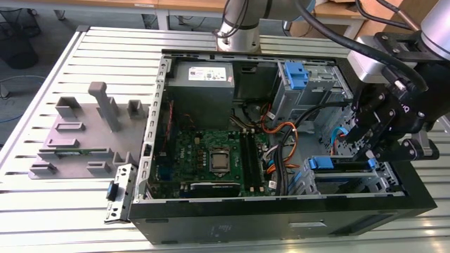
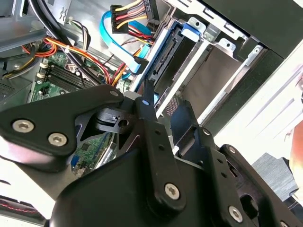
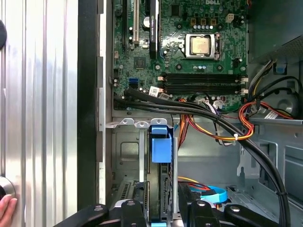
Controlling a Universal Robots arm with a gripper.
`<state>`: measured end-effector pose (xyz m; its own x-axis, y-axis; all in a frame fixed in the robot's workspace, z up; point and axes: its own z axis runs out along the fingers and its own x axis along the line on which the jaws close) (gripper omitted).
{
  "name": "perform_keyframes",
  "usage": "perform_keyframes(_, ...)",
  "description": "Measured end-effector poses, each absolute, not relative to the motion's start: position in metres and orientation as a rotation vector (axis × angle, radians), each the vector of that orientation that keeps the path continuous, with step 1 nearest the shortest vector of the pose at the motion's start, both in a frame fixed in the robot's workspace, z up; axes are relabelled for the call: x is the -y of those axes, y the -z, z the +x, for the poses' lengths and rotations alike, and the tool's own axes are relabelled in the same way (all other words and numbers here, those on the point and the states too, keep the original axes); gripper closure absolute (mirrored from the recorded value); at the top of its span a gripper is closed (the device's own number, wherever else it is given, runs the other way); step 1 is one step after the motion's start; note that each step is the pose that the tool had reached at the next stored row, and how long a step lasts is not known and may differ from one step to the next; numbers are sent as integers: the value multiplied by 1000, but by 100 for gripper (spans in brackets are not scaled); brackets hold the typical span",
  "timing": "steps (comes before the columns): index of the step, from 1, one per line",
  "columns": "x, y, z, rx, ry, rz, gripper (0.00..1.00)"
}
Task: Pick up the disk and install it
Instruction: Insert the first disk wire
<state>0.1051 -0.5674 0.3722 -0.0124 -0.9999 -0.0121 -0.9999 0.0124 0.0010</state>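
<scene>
The disk [image 3: 160, 147] stands on edge in the drive cage at the case's front corner, its blue carrier frame [image 1: 325, 162] facing the motherboard. My gripper [image 3: 162, 212] is directly over it, one black finger [image 3: 134, 209] on each side, shut on the disk's flat faces. The second wrist view shows a fingertip [image 2: 147, 92] lying against the disk's edge [image 2: 166, 56] inside the silver cage. In the exterior view the gripper [image 1: 370, 154] hangs over that cage at the exterior view's right.
Black, orange and blue cables [image 3: 222, 124] run close past the cage. The green motherboard [image 1: 211, 158] and grey power supply [image 1: 202, 74] fill the open case. A grey fixture [image 1: 84, 132] sits on the slatted table. A hand [image 3: 5, 208] rests at the table edge.
</scene>
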Motion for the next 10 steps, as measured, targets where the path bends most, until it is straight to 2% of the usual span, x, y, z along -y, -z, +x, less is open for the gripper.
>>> perform_keyframes(10, 565, -373, 105, -2227, -14, -2200, 58)
